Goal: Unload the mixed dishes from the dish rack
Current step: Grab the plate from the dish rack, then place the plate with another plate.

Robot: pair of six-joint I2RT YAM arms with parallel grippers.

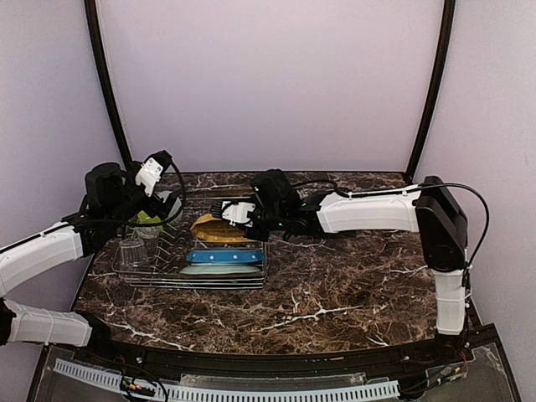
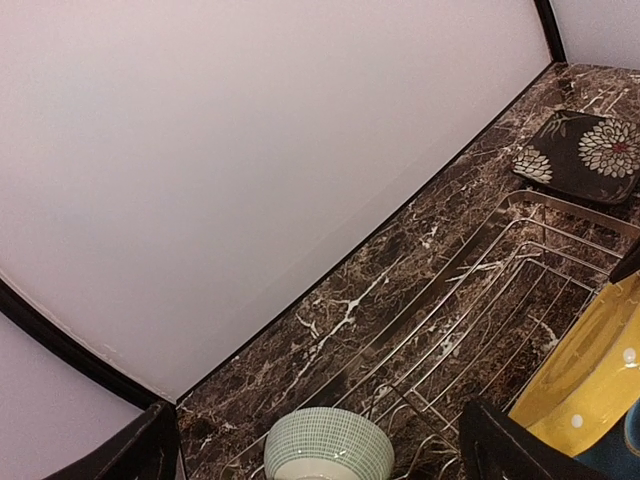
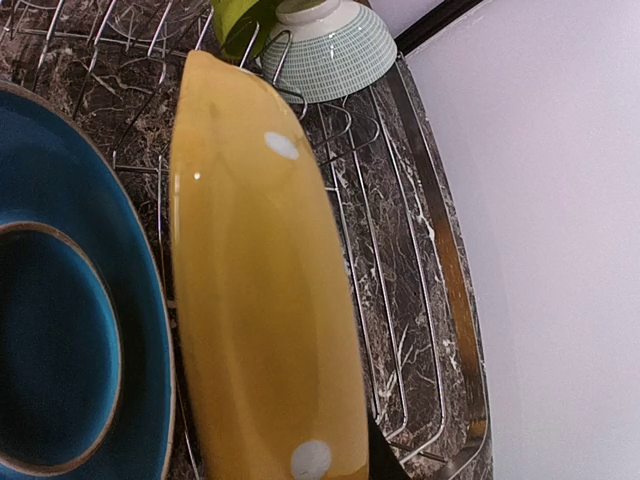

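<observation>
Progress: early; one dish was out and most were left inside the silver wire dish rack (image 1: 197,286).
Unloaded: black square flowered plate (image 2: 585,155), on the marble tabletop (image 1: 335,293) beyond the rack's far corner.
In rack: yellow dotted plate (image 3: 260,300), blue plate (image 1: 224,256), pale-green flower plate (image 1: 219,270), clear glasses (image 1: 132,251), checked pale-green bowl (image 2: 328,440), yellow-green bowl (image 1: 149,219).
Right gripper (image 1: 228,211): clamped on the yellow dotted plate's rim, mid-rack.
Left gripper (image 1: 153,174): fingers wide apart, empty, above the rack's bowl end.

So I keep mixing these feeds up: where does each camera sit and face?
Top external: above and behind the arms, looking down across the table at the dish rack; both arms show.
Left wrist: over the rack's far corner, facing along the back wall toward the black square plate; both fingertips show.
Right wrist: looking down the yellow plate; one finger shows.
Shared: both wrist views catch the pale-green bowl.
</observation>
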